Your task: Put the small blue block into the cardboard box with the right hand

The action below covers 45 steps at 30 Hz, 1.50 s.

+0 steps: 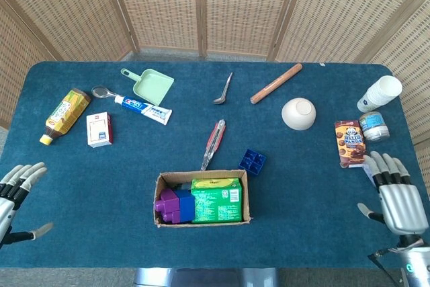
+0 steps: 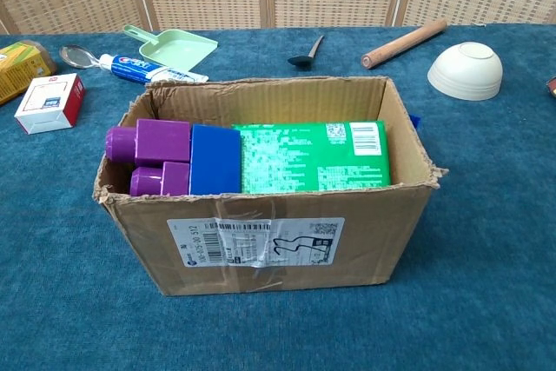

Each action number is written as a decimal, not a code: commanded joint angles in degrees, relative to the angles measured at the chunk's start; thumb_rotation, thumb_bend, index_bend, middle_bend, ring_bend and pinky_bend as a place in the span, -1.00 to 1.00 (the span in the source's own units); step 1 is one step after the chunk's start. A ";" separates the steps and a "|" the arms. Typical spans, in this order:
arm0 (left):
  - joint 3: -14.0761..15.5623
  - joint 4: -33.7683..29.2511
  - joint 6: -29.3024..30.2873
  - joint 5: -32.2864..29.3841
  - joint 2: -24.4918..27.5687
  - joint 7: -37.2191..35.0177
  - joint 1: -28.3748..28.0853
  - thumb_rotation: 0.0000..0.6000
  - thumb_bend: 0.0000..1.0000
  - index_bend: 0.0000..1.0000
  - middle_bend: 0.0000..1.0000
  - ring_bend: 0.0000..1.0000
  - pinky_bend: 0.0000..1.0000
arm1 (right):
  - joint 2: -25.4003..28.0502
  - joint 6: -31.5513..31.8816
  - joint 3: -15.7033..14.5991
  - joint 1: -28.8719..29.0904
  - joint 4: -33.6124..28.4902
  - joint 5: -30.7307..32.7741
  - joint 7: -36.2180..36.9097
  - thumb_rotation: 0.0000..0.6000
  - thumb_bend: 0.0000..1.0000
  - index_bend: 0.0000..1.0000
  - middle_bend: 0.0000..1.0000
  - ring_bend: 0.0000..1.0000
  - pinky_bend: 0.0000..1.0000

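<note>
The small blue block (image 1: 252,161) lies on the blue cloth just behind the right rear corner of the cardboard box (image 1: 246,196). The open box holds a green carton (image 1: 216,201), a purple block (image 1: 165,205) and a larger blue block (image 1: 185,206). From the chest, the box (image 2: 287,232) fills the view and only a sliver of the small blue block (image 2: 415,119) shows past its right wall. My right hand (image 1: 396,195) hovers at the table's right front, fingers spread, empty, far from the block. At the left front edge my left hand (image 1: 15,189) is spread and empty too.
Red tongs (image 1: 213,142) lie left of the small block. Behind are a white bowl (image 1: 298,113), rolling pin (image 1: 276,83), spoon (image 1: 224,89), green dustpan (image 1: 151,86) and toothpaste (image 1: 142,107). A biscuit box (image 1: 350,142), tin (image 1: 373,126), paper cups (image 1: 379,93) stand near my right hand.
</note>
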 commanded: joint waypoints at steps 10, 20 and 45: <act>0.24 -1.34 -1.93 -0.16 0.45 0.39 -1.13 1.00 -0.87 -0.95 -1.00 -1.00 -0.95 | 1.54 -10.25 0.50 13.67 9.95 -10.90 0.22 1.00 -1.00 -0.86 -0.75 -0.90 -0.73; 0.58 -3.70 -2.17 1.10 1.63 2.90 -1.42 1.00 -0.86 -0.95 -1.00 -1.00 -0.95 | -3.67 -6.79 -2.14 20.28 23.17 -20.33 10.36 1.00 -1.00 -0.86 -0.72 -0.84 -0.61; 0.35 -8.36 -4.79 -0.24 2.95 7.60 -2.30 1.00 -0.86 -0.95 -1.00 -1.00 -0.95 | -13.15 -3.87 -9.09 34.52 44.73 -30.29 20.26 1.00 -0.98 -0.89 -0.72 -0.88 -0.48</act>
